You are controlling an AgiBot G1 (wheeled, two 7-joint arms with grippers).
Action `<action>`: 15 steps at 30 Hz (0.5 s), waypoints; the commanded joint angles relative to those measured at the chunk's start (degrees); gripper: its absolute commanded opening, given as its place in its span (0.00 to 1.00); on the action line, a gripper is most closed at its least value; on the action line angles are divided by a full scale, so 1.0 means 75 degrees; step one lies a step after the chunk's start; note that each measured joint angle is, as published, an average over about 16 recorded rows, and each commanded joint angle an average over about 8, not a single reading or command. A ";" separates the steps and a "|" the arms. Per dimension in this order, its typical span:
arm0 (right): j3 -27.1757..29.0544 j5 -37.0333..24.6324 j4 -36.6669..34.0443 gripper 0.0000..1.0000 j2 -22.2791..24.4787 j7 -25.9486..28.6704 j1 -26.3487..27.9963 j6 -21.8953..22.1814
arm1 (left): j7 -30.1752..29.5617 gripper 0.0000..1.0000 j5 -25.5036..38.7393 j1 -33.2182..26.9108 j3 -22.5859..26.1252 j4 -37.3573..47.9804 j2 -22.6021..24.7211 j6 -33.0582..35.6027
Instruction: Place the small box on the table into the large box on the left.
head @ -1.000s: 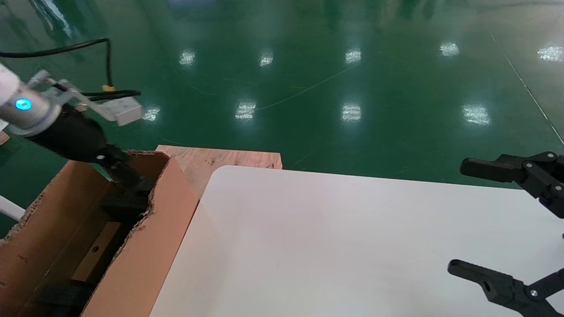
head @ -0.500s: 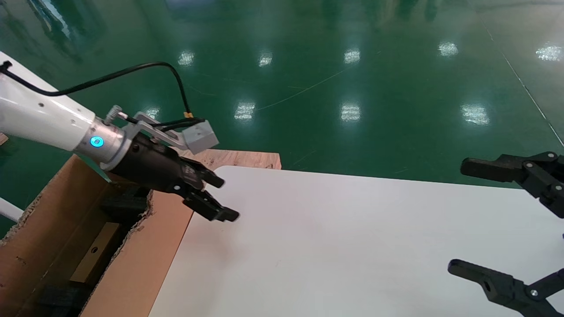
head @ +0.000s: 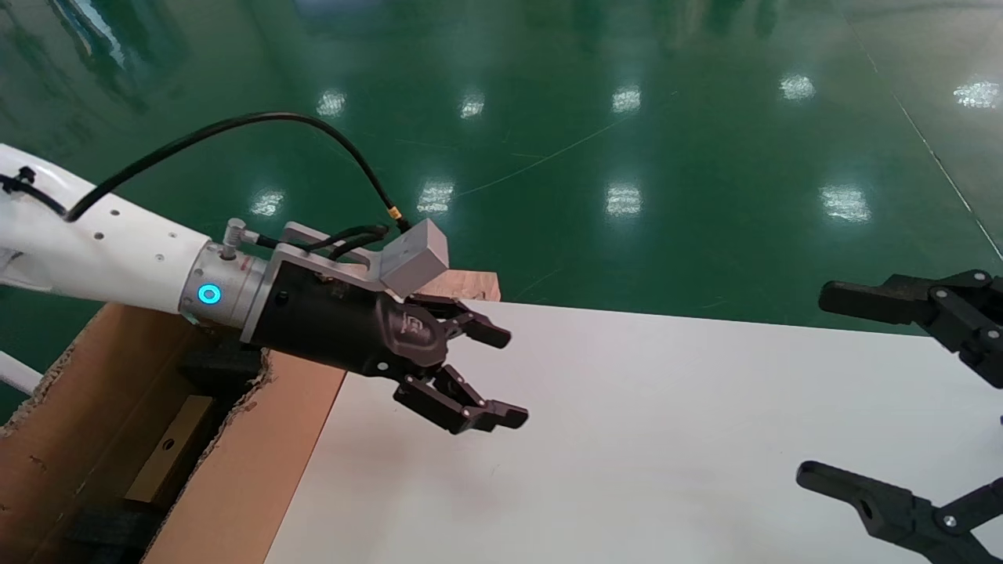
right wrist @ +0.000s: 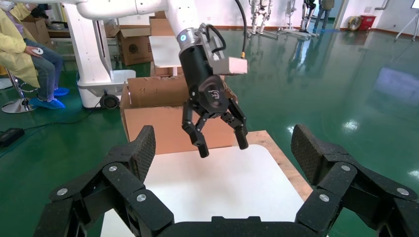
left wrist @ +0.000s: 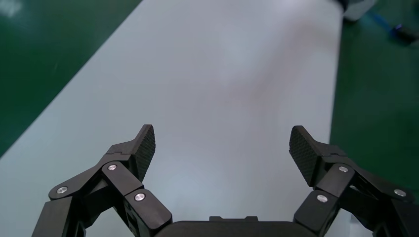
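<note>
The small box [head: 179,435] lies inside the large box [head: 258,462] at the left, flat on its bottom with its round hole facing up, and no gripper touches it. My left gripper [head: 505,377] hangs open and empty above the left part of the white table [head: 642,439], to the right of the large box. Only bare table [left wrist: 222,74] shows between its fingers [left wrist: 144,148]. The right wrist view shows the large box [right wrist: 163,126] behind the table [right wrist: 222,187]. My right gripper [head: 823,385] is parked open at the table's right edge.
A bare wooden board [head: 368,283] juts out behind the table's far left corner, also seen as the board [right wrist: 284,165] beside the table. Green glossy floor [head: 627,141] surrounds the table. A seated person [right wrist: 24,54] and more cartons [right wrist: 133,47] are far behind the robot.
My left arm rose out of the large box and swung right over the table, open and empty. The small box stayed in the large box. The right gripper has not moved.
</note>
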 commanded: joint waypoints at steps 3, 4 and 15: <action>-0.0001 0.0000 0.0000 1.00 0.0000 0.0000 0.0000 0.0000 | 0.0270 1.00 -0.0287 0.0609 -0.0835 -0.0381 -0.0052 0.0055; -0.0001 0.0000 0.0000 1.00 0.0000 0.0000 0.0000 0.0000 | 0.0338 1.00 -0.0359 0.0762 -0.1046 -0.0477 -0.0065 0.0069; -0.0002 0.0002 0.0000 1.00 0.0001 -0.0001 0.0001 0.0001 | 0.1074 1.00 -0.1142 0.2421 -0.3322 -0.1514 -0.0206 0.0218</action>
